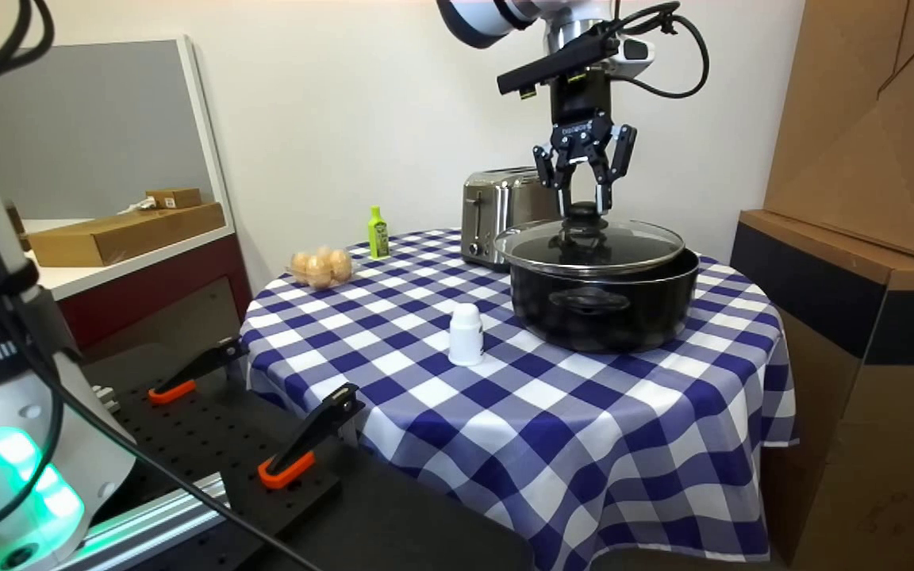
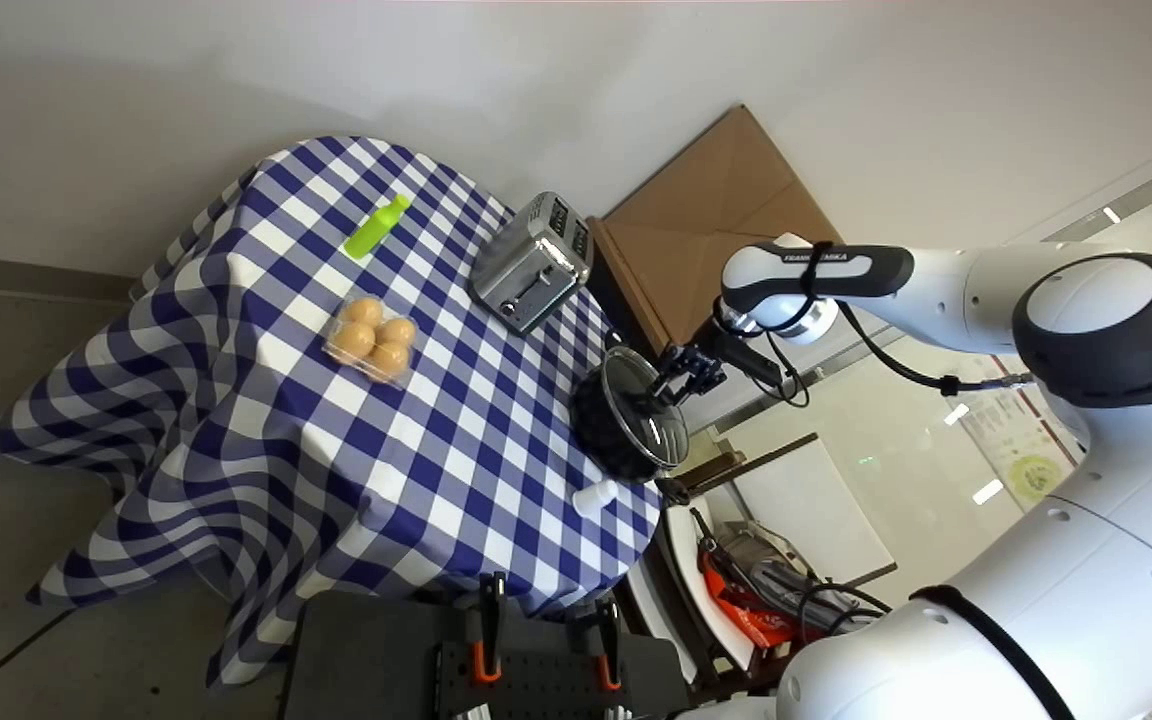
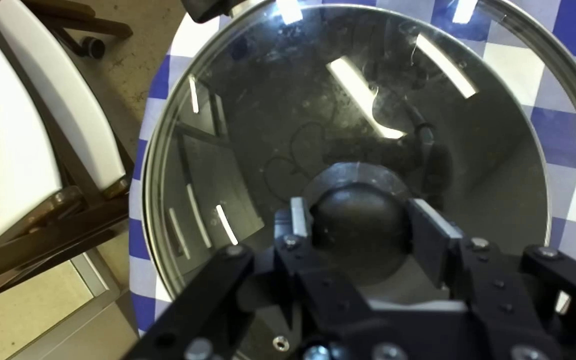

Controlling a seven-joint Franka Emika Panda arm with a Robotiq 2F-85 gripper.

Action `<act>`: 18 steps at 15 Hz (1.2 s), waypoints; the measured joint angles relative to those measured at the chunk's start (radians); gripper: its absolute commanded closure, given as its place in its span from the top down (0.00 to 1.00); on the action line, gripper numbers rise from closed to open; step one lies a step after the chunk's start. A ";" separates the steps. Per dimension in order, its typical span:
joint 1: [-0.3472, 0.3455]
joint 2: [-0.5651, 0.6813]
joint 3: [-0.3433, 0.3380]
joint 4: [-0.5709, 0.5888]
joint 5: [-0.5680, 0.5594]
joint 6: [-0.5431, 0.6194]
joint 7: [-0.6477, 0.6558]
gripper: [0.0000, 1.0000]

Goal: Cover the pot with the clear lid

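Note:
The clear lid (image 1: pixel 633 242) is round glass with a metal rim and dark knob. It is over the black pot (image 1: pixel 612 327), offset to one side so its rim overhangs the pot's edge in an exterior view. My gripper (image 1: pixel 584 200) points down with its fingers against both sides of the knob. The lid (image 2: pixel 658 432), pot (image 2: pixel 598 430) and gripper (image 2: pixel 662 390) also show in an exterior view. In the wrist view the gripper (image 3: pixel 360 220) is around the knob. The lid (image 3: pixel 288 150) overlaps the tablecloth at right; a pot handle (image 3: pixel 207 7) shows at top. Whether lid and pot touch is unclear.
A steel toaster (image 1: pixel 497 214) stands close behind the pot. A white shaker (image 1: pixel 466 337) is in front of it. An egg pack (image 1: pixel 322 268) and green bottle (image 1: pixel 378 235) are farther along the checked table (image 1: pixel 425 396). Cardboard boxes (image 1: pixel 846 396) stand beside the table.

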 measured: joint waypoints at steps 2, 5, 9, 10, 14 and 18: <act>-0.002 0.006 -0.001 0.003 0.001 0.001 0.001 0.25; -0.011 0.012 -0.004 0.010 0.005 0.001 0.002 0.25; -0.033 0.017 -0.011 0.021 0.024 0.001 0.002 0.25; -0.038 0.021 -0.012 0.025 0.029 0.001 0.002 0.25; -0.043 0.038 -0.013 0.040 0.037 0.001 0.002 0.25; -0.038 0.047 -0.005 0.061 0.038 0.001 0.002 0.25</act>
